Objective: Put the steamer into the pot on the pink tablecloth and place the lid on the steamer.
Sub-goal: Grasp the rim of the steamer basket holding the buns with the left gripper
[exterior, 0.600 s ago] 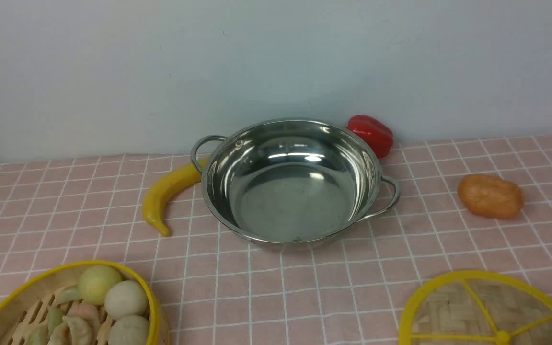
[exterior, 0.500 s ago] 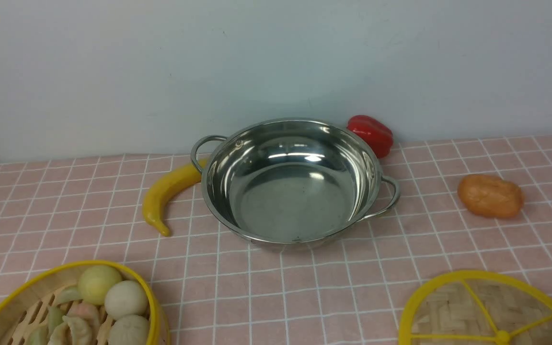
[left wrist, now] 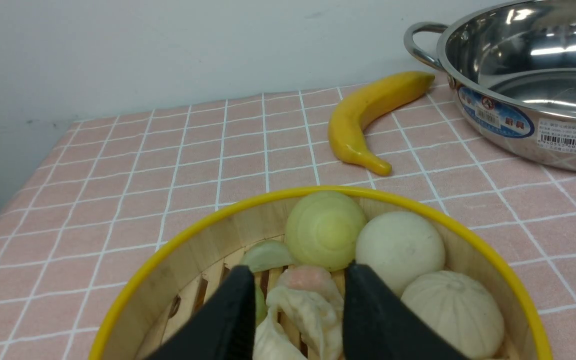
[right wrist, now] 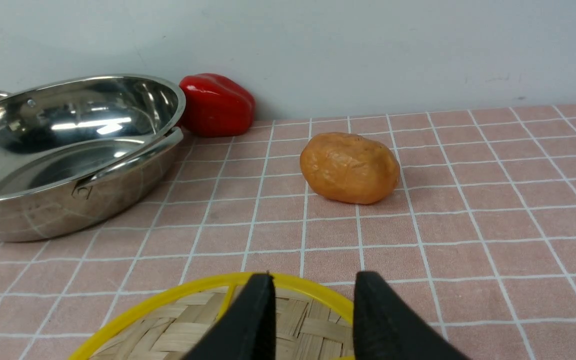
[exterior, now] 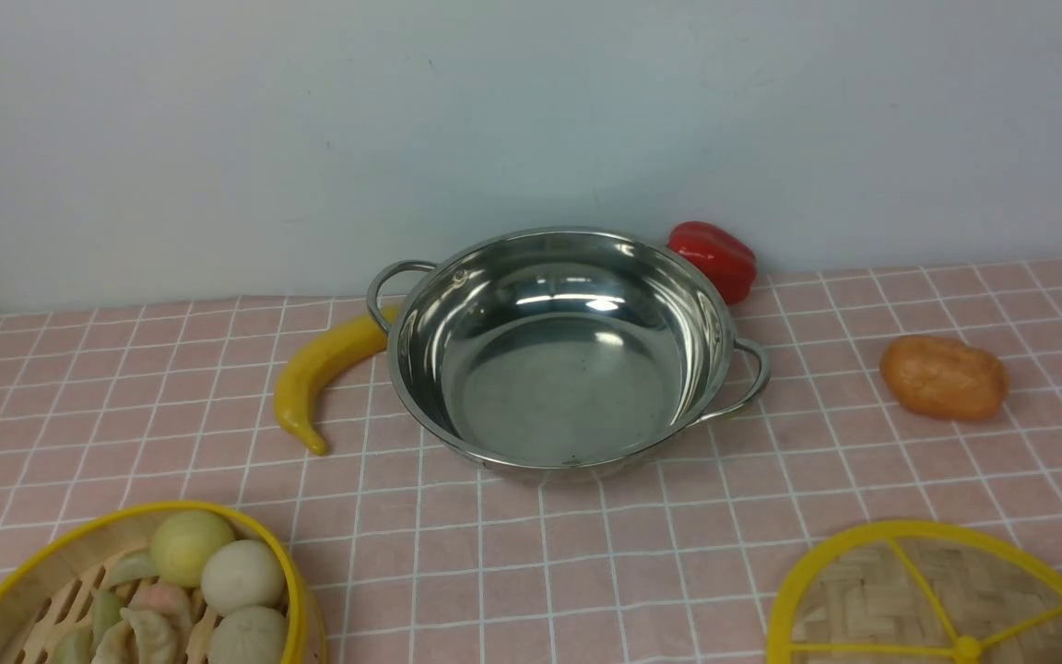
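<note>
Left hand parted over steamer, nothing gripped; right hand parted over lid, likewise. Pot, frame centre, noted empty. Nothing done yet: both placements judged outstanding.

The left tool is showing two matte black fingers, each one broadening from a blunt, squared tip into a thick wedge toward its base. Their smooth faces are carrying no visible marks, screws or cables and are catching only a faint sheen. The right tool is wearing the same look: two plain black fingers tapering to narrow flat ends, inner faces running straight, outer sides flaring outward.
</note>
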